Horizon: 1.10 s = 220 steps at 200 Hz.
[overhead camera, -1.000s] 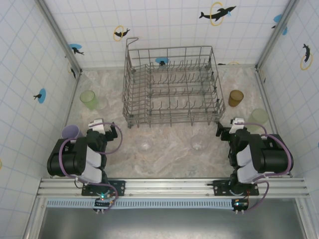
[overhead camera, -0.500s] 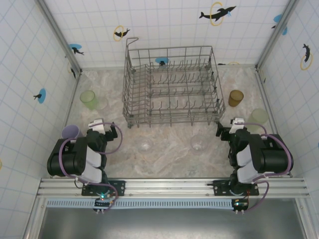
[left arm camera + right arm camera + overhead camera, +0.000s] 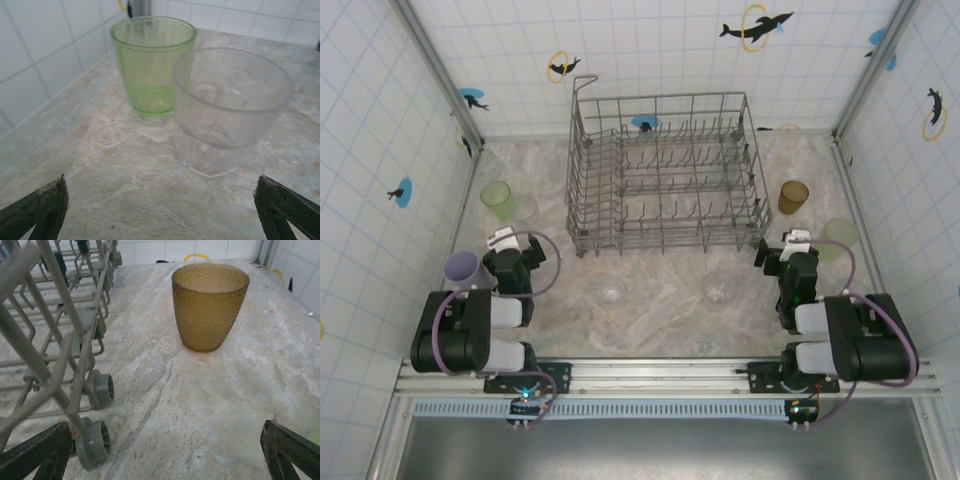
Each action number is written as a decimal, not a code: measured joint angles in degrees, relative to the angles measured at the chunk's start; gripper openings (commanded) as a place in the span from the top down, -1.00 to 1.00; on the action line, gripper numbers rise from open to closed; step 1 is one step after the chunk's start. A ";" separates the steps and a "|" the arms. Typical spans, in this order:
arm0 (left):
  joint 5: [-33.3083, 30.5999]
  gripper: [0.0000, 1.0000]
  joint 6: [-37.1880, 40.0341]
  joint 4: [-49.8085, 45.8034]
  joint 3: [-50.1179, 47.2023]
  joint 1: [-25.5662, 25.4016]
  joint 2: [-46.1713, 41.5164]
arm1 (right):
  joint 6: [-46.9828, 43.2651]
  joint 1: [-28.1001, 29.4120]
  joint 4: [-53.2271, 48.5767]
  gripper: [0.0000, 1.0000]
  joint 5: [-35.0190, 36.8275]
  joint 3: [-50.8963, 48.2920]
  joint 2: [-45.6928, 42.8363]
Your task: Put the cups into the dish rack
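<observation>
From above, the dish rack (image 3: 665,238) sits at twelve o'clock on the marbled surface (image 3: 660,320), and I can make out no cup inside it. The cups stand around it: a green cup (image 3: 497,199) at ten o'clock, a lilac cup (image 3: 462,268) at eight, an amber cup (image 3: 793,196) at two, a pale cup (image 3: 839,234) at three, and two clear cups (image 3: 611,292) at six. The left hand (image 3: 508,243) points toward the green cup and the right hand (image 3: 790,246) toward the amber one. Both are empty. In the left wrist view the fingertips (image 3: 47,202) are spread wide at five and seven o'clock. The green cup sits at eleven with another clear cup (image 3: 230,110) just beside it; I cannot tell if they touch. Closing on one would likely shove or tip the other, as both look light. In the right wrist view the fingertips (image 3: 290,452) are also spread wide, the amber cup stands alone at one o'clock, and the rack's wire wall and wheels are at nine. A cup carried low could catch on that tall wall, or land crooked on the tines.
</observation>
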 measured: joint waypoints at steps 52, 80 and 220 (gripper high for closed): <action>-11.74 -0.95 -7.61 -15.74 7.17 -0.31 -10.14 | 3.48 0.72 -20.61 -0.99 4.83 7.98 -10.47; -14.08 -0.95 -12.81 -28.09 17.40 -0.31 -10.58 | 5.33 0.81 -30.38 -0.99 8.85 15.06 -13.25; 7.98 -0.95 -17.22 -55.23 35.23 -0.31 -14.10 | 8.35 -0.79 -70.97 -0.99 -0.96 43.15 -10.29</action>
